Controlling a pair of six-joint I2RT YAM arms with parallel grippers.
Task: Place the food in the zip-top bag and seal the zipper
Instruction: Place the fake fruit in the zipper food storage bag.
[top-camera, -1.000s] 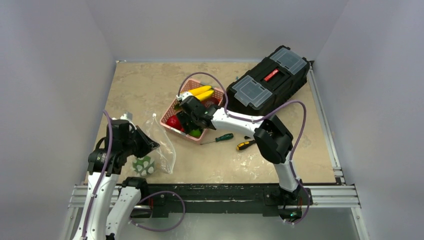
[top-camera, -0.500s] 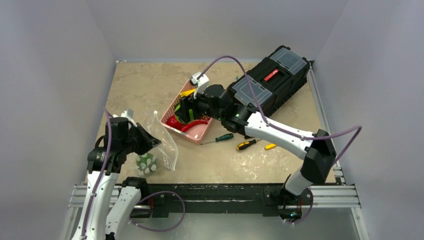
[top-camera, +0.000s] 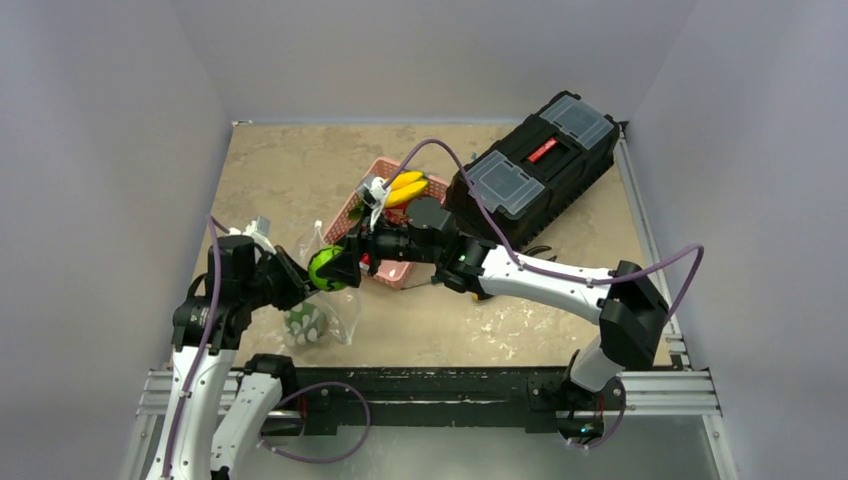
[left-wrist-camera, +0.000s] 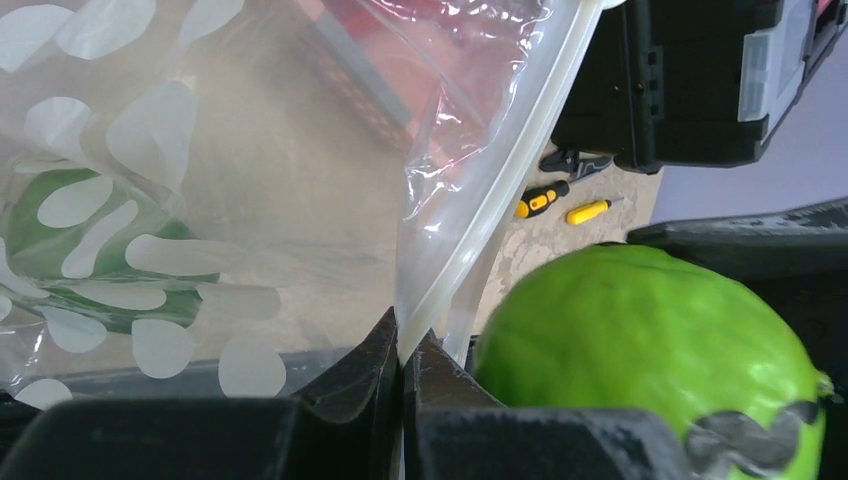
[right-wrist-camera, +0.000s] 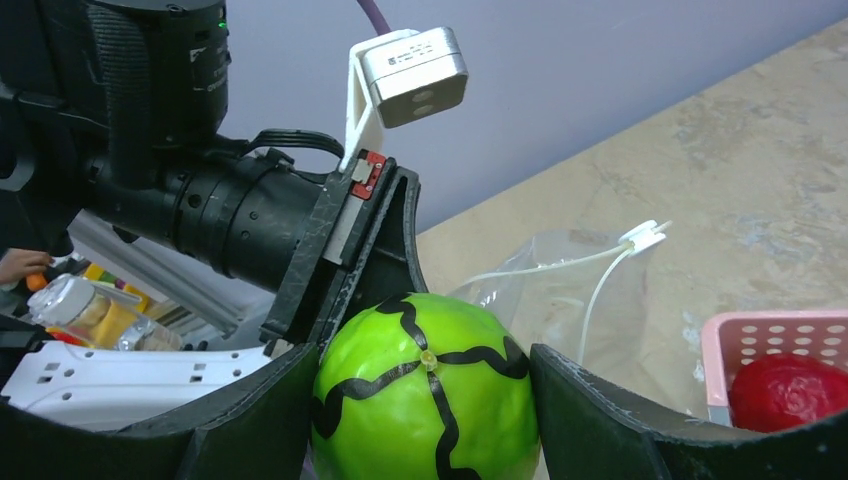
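My right gripper is shut on a glossy green toy melon with black wavy stripes, one piece of the food. It holds the melon right beside my left gripper, at the mouth of the zip-top bag. The left gripper is shut on the bag's mouth edge, pinching the pale zipper. The clear bag hangs open, its white-spotted bottom low on the table, with a green thing inside. In the pink basket lie a yellow banana bunch and a red piece.
A black toolbox with clear lid compartments stands at the back right. An orange-handled screwdriver and a yellow one lie on the table before it. Grey walls close in the table on three sides.
The right arm lifted out of the basket and swung left with the green melon, stopping at the bag's mouth. The left gripper kept its pinch on the bag edge.
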